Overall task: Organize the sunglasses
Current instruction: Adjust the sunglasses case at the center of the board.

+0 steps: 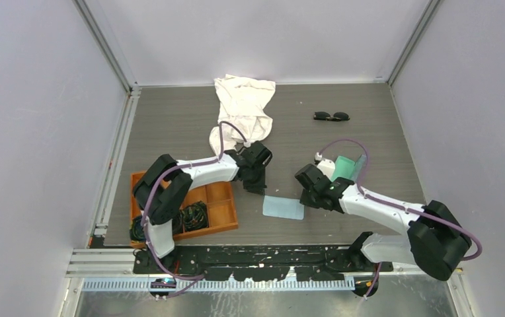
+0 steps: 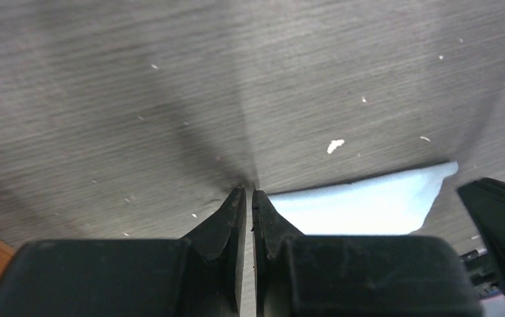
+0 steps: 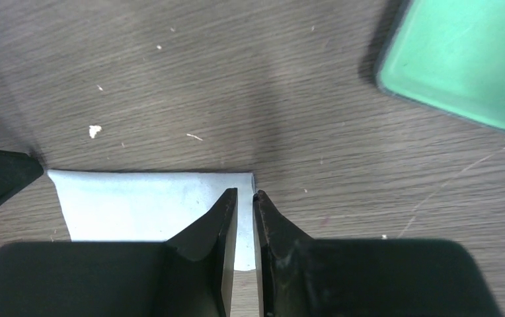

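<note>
- A small pair of black-framed sunglasses (image 1: 331,116) with two dark oval lenses is seen lying on the grey wood-grain table (image 1: 382,145). It sits toward the far right, well apart from both arms and touched by neither.
- A crumpled white cloth (image 1: 243,105) is spread at the far middle of the table, to the left of the sunglasses and apart from them.
- A pale blue rectangular sheet (image 1: 283,207) of thin material is laid flat near the front middle, between the two grippers.
- The left gripper (image 1: 255,183) is lowered to the table at the sheet's far left corner. In the left wrist view its fingers (image 2: 233,218) are drawn almost together, with only a thin slit left between them. The sheet's edge reaches the right-hand finger, but whether the sheet is pinched cannot be told.
- The right gripper (image 1: 307,195) is set over the sheet's far right corner. In the right wrist view its fingers (image 3: 273,224) are likewise narrowed to a slit, and the corner lies directly at the tips. Pale material is seen through the slit, but a grip on it cannot be confirmed.
- A grey-blue rectangular glasses case (image 1: 344,168) lies just behind the right gripper with its mint-green lining facing up, apart from the sheet.
- An orange tray (image 1: 218,195) with compartments is placed at the front left, partly under the left arm. Black coiled bundles (image 1: 194,214) are seen in its near part.
</note>
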`<state>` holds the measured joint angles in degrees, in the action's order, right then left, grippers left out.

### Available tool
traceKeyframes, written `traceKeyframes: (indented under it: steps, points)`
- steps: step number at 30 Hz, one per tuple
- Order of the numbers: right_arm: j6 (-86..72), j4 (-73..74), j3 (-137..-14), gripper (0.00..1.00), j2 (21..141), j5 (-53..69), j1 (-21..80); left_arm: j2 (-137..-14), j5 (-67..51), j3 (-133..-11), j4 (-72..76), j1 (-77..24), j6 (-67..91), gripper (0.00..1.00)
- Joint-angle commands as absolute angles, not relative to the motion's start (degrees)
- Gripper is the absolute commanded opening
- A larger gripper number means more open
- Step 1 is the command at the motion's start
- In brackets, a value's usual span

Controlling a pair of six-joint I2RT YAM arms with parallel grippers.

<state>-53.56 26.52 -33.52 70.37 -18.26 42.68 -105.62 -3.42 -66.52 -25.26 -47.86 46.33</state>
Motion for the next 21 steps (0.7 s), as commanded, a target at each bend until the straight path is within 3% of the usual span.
traceKeyframes:
  steps: [1,5,10,21]
  points:
    - [-50.74,30.92,-37.3,0.22,65.65,-25.53,42.52,-103.19,-1.33,-67.55,-24.54,-47.46,43.85,0.1]
    - [-47.74,32.63,-38.44,0.26,63.72,-29.55,39.41,-98.87,-3.78,-65.0,-21.63,-47.46,43.01,0.09]
    - [-43.04,32.43,-41.59,0.35,65.06,-26.61,26.69,-93.77,-5.93,-61.64,-20.27,-47.46,43.14,0.12]
    - [-37.78,27.33,-53.33,0.43,84.89,-24.42,13.7,-89.88,-5.06,-59.74,-22.97,-47.46,43.38,0.19]
